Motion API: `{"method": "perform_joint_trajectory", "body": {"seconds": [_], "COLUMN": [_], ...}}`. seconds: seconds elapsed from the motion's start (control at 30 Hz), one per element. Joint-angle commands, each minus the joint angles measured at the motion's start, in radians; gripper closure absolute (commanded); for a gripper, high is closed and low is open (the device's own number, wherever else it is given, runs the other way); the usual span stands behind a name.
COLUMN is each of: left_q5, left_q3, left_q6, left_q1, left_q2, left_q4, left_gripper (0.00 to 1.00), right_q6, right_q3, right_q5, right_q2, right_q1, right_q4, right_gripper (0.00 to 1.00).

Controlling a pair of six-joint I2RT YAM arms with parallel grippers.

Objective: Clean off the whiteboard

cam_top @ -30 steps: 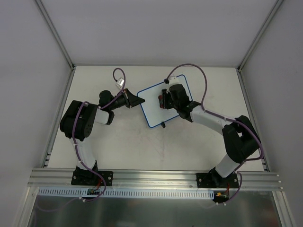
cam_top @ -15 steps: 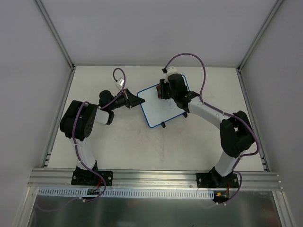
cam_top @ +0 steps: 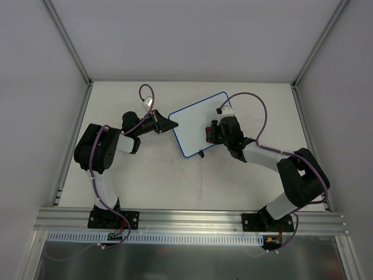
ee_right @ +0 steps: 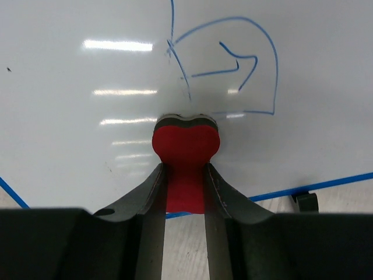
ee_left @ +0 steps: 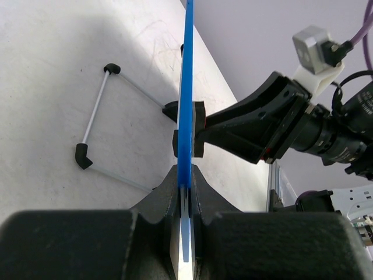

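Observation:
The whiteboard (cam_top: pixel 195 123), white with a blue frame, stands tilted at the middle of the table. My left gripper (cam_top: pixel 169 124) is shut on its left edge; the left wrist view shows the blue frame (ee_left: pixel 186 111) edge-on between the jaws. My right gripper (cam_top: pixel 211 133) is shut on the red bone-shaped eraser (ee_right: pixel 185 146) and presses its end against the board's face near the lower edge. Blue scribbles (ee_right: pixel 227 67) remain on the board (ee_right: pixel 87 76) just above the eraser. One black foot (cam_top: pixel 200 154) shows under the board's near edge.
The board's wire stand (ee_left: pixel 96 116) with black ends rests on the table behind it. Grey walls enclose the table on three sides. A metal rail (cam_top: pixel 186 219) runs along the near edge by the arm bases.
My right gripper with the eraser went up to the board's far edge, then swept down to its near right part. The left gripper and the board stayed put.

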Motion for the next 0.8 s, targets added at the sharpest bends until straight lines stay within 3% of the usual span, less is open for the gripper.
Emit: {"method": "perform_joint_trajectory", "body": {"seconds": [0.0, 0.27, 0.77], "left_q5": [0.089, 0.091, 0.094], "left_q3": [0.005, 0.006, 0.003], "left_q6": [0.006, 0.003, 0.005], "left_q1": [-0.016, -0.016, -0.017], "left_q2": [-0.005, -0.002, -0.003], "left_q4": [0.138, 0.149, 0.149], "left_gripper": [1.0, 1.0, 1.0], "right_q6": [0.058, 0.063, -0.013], "right_q3": [-0.093, -0.144, 0.298], "right_q5": [0.019, 0.03, -0.043], "right_q2": [-0.007, -0.016, 0.074], "right_q1": [-0.006, -0.012, -0.024], "right_q4": [0.03, 0.066, -0.14], "right_gripper": [1.0, 1.0, 1.0]}}
